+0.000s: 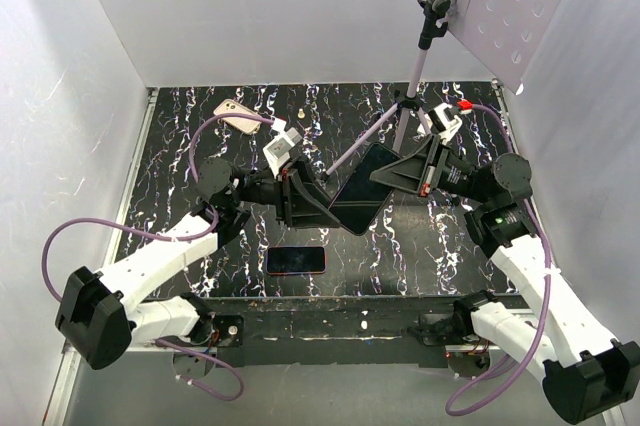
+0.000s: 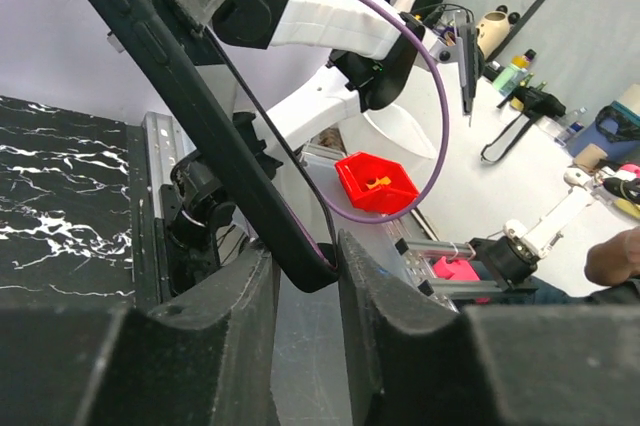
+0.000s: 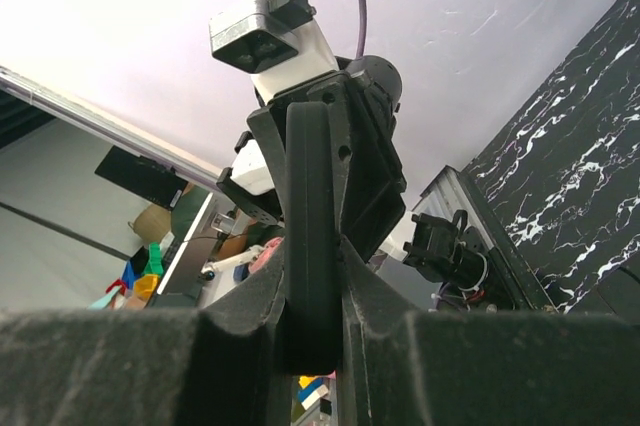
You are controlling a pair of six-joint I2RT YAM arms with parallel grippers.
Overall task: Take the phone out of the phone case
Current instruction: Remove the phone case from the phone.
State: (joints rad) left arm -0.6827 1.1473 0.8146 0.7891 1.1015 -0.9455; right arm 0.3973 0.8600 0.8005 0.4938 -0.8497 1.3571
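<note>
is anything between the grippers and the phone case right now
Nothing visible stands between them. The right gripper is clamped on one edge of the black phone case, and the case's other end sits in the left gripper.

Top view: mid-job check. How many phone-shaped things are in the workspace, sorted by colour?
black case, held up at the centre: 1
red-edged phone, flat on the table near the arm bases: 1
pink phone-shaped item, far left of the table: 1
Total: 3

Red-edged phone [image 1: 296,260] on black marbled table [image 1: 178,141]
</note>
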